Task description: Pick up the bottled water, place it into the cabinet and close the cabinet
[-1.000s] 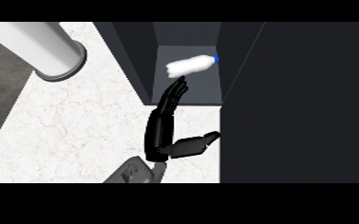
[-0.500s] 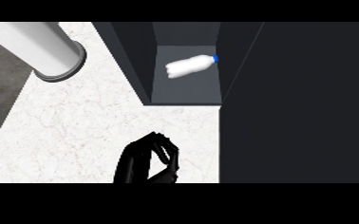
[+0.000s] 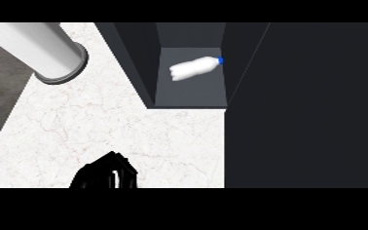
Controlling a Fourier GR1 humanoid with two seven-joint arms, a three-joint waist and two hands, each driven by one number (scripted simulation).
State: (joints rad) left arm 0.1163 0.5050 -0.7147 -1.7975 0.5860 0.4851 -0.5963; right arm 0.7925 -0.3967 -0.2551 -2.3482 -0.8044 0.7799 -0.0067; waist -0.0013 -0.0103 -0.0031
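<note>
The bottled water [image 3: 193, 68] is white with a blue cap and lies on its side on the grey floor of the open cabinet [image 3: 188, 93], cap pointing right toward the inner wall. My left hand [image 3: 105, 173] is a black shape low on the marble counter by the view's lower edge. It is well apart from the bottle, its fingers curled in and holding nothing. My right hand does not show.
A broad dark panel [image 3: 295, 107] fills the right side beside the cabinet opening. A white cylinder [image 3: 45, 48] stands at the upper left near the counter's edge. White marble counter [image 3: 129, 122] stretches between my hand and the cabinet.
My left hand, stretched up to the bottle a second ago, has pulled back down and left to the lower edge with its fingers curled. The bottle stays lying in the cabinet.
</note>
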